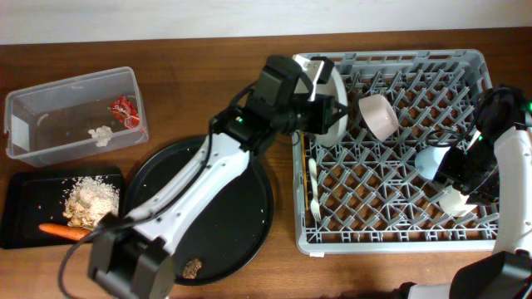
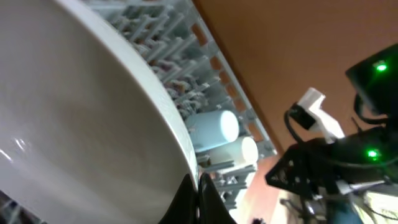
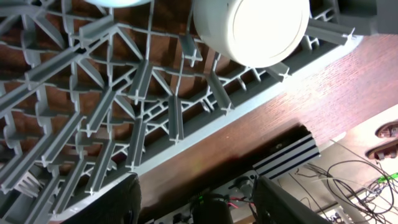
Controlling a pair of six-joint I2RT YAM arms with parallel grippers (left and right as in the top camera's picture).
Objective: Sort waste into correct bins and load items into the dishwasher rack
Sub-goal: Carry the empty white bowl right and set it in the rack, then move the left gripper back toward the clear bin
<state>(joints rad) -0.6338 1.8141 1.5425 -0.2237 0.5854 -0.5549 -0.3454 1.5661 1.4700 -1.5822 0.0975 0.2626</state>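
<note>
Two grippers at work over rack (image 1: 391, 242). Pinching plate (image 2: 93, 124) rim with left gripper (image 2: 199, 198), likely to stand it on edge, slotted in at rack's left end. Holding right gripper (image 3: 200, 198) spread, empty, above rack's right edge near cream cup (image 3: 252, 28), not touching.

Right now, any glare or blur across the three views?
Left wrist: the pale grey-white round plate sits too close and soft, with faint highlight streaks; right wrist: the cream-white cup is blown out at its base; overhead: even light, the large grey plastic rack crisp.
</note>
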